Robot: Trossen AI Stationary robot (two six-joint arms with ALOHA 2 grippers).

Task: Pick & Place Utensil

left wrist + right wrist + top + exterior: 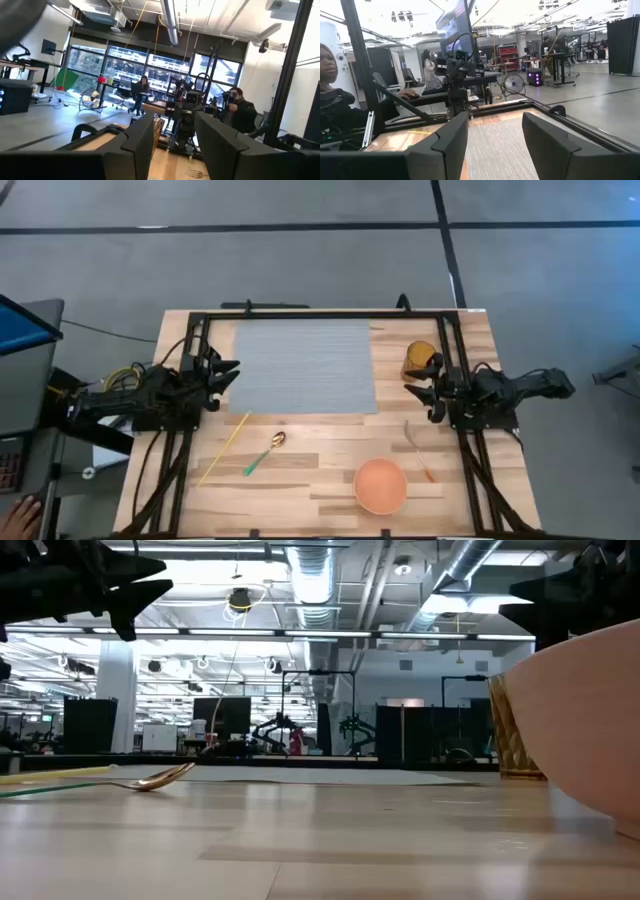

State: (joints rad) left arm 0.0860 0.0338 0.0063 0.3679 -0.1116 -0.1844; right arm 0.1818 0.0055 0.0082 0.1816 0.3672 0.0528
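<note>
The orange bowl (585,730) sits nearest the low camera, filling that view's right side; from above it lies at five o'clock on the counter (330,445), close to the near edge. My left jaws (228,373) hang at nine o'clock, just off the left edge of the grey mat (303,366), and they stand apart, with a clear gap between the two fingers (137,142). My right jaws (416,384) hang at three o'clock off the mat's right edge, likewise apart, fingers (452,137) spread and clamped on nothing. Neither pair touches any utensil.

The gold spoon with a green handle (264,454) lies at seven o'clock on bare wood below the mat, bowl end toward the mat. A yellow stick (224,448) lies just beside it toward eight o'clock, slanting. The fork with an orange handle (418,450) lies at four o'clock, near the bowl but apart from it. An amber cup (420,358) stands at two o'clock, just beside my right jaws.

Open wood runs between the spoon and the bowl. A black frame (320,313) borders the counter's far edge and sides. A person's hand (20,515) shows beyond the counter's lower left corner. I can read no writing on anything.
</note>
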